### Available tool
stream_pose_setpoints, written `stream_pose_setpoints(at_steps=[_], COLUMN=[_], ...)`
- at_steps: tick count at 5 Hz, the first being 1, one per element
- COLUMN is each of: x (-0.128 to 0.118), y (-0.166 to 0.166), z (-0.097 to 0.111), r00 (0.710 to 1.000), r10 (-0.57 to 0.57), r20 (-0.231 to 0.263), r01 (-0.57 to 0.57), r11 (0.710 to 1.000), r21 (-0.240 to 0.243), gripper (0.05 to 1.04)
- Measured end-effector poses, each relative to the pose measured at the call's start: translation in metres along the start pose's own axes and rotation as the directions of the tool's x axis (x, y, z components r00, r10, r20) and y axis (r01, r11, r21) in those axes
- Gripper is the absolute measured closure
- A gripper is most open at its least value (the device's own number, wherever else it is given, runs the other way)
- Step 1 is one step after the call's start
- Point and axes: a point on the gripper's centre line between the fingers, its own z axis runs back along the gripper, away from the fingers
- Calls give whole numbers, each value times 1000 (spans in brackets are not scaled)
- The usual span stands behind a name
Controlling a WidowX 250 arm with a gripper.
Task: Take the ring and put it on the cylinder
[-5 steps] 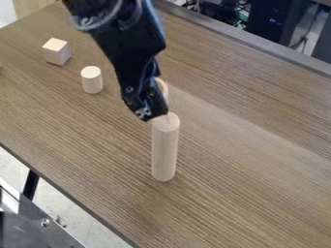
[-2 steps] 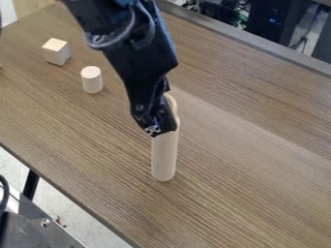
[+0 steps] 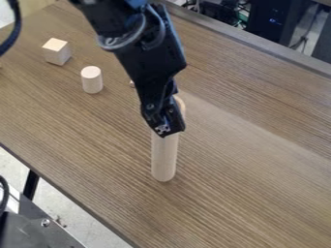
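- Camera view: the black two-finger gripper [image 3: 171, 131] has shifted down the picture and a little rightward, and the top of the tall, pale wooden cylinder [image 3: 164, 157], visible a second ago, is now hidden behind it.
- The light-coloured wooden ring [image 3: 182, 103] has travelled along with the gripper; its curved edge shows just to the right of the black tip, near the cylinder's upper end.
- For the task, this looks like the lining-up stage. Whether the ring's hole sits over the post, beside it or already around its top, I cannot tell.
- The cylinder stands upright on the brown wood-grain table [image 3: 252, 169], in the same spot as before.
- The pincer appears closed to a narrow grip on the ring, judging by how the two move together; the gap itself is out of sight.
- Contact between pincer and post cannot be made out; a sideways nudge could tip the post.
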Motion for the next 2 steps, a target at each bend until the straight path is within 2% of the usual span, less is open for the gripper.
stream_pose_setpoints(at_steps=[2], x=[0], y=[4], z=[-2], r00=[1000], r10=[3], r20=[-2], r01=[-3], r11=[1000], r21=[-2], gripper=[311])
